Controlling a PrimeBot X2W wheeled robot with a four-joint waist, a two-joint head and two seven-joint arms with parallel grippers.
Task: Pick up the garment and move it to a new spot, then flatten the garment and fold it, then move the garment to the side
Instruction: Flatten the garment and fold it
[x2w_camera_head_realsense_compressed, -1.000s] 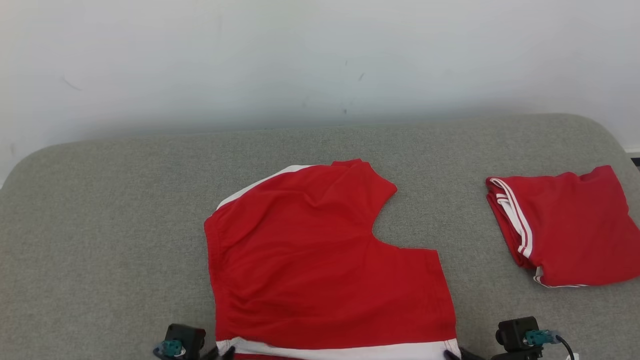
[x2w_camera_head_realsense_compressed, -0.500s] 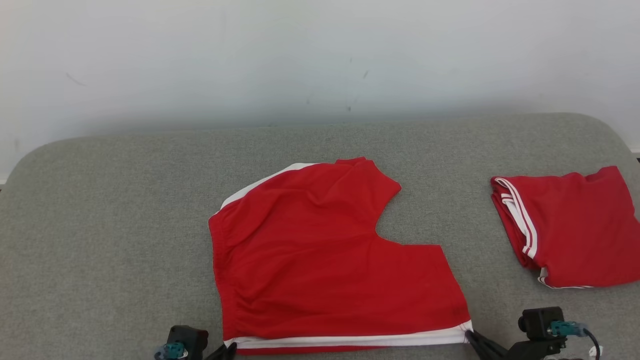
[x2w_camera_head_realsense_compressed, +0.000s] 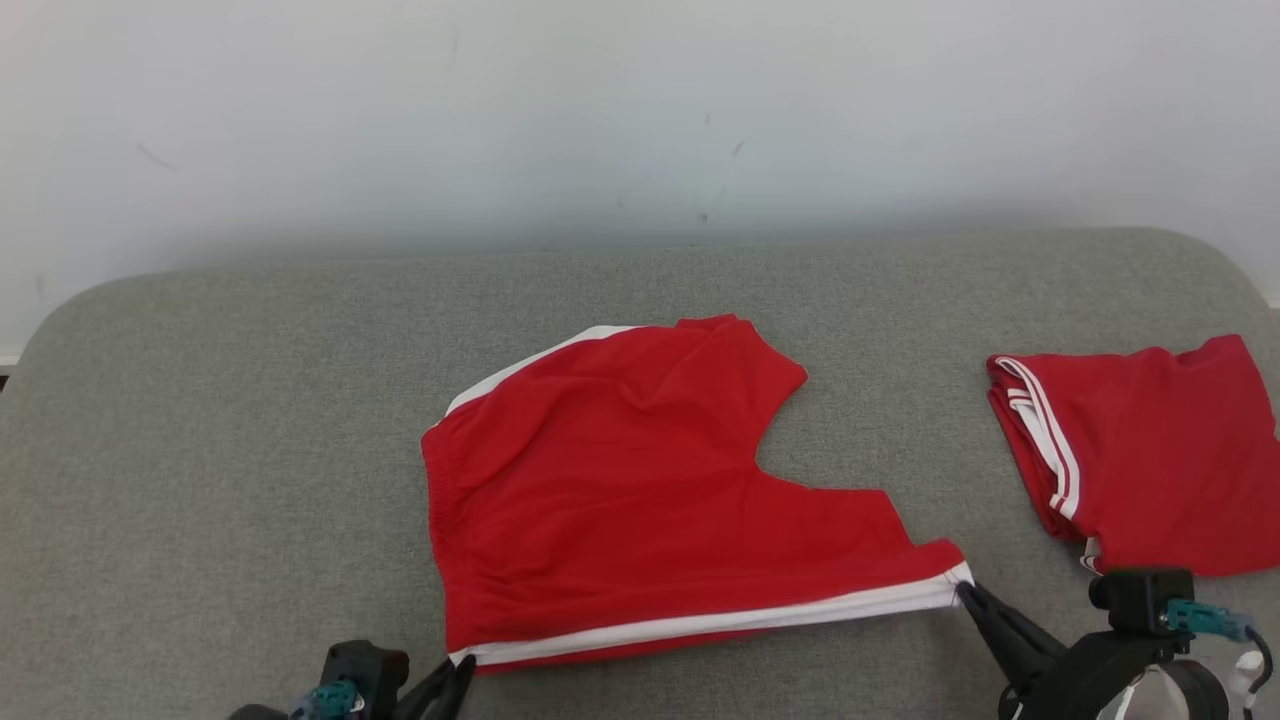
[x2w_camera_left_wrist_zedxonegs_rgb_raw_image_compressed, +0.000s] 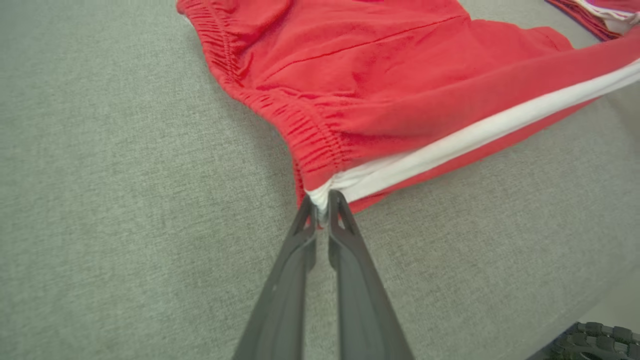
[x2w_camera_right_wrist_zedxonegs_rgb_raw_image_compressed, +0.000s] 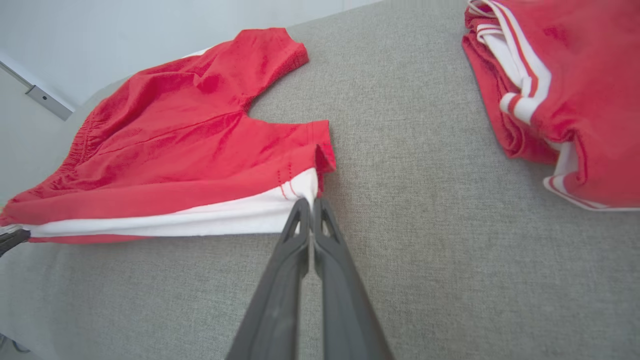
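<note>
- The garment (x2w_camera_head_realsense_compressed: 640, 500), a pair of red shorts, lies mostly flat in the middle of the grey table (x2w_camera_head_realsense_compressed: 250, 400). Its waistband (x2w_camera_left_wrist_zedxonegs_rgb_raw_image_compressed: 310, 135) is to the robot's left and its leg openings to the right.
- Its near edge carries a white stripe (x2w_camera_head_realsense_compressed: 720, 620). That edge appears to be raised off the table at the right end.
- The left pincer (x2w_camera_left_wrist_zedxonegs_rgb_raw_image_compressed: 322, 200) is clamped on the near waistband corner. The right pincer (x2w_camera_right_wrist_zedxonegs_rgb_raw_image_compressed: 311, 204) is clamped on the near leg-hem corner, and each has only a thin bite of cloth.
- This looks like the start of the fold, with the near leg going over the far one.
- To do it well, lift both corners to the same height; the right looks higher now. Hold the striped edge gently taut between them so that it does not sag.
- Carry that edge away from the robot and lay it along the far white stripe (x2w_camera_head_realsense_compressed: 520, 365), letting the crease form down the middle.
- Move slowly, because a sharp tug could pull the cloth out of such thin grips.
- A folded red garment (x2w_camera_head_realsense_compressed: 1150, 460) lies well apart to the right, and the right arm's sweep should avoid it.
</note>
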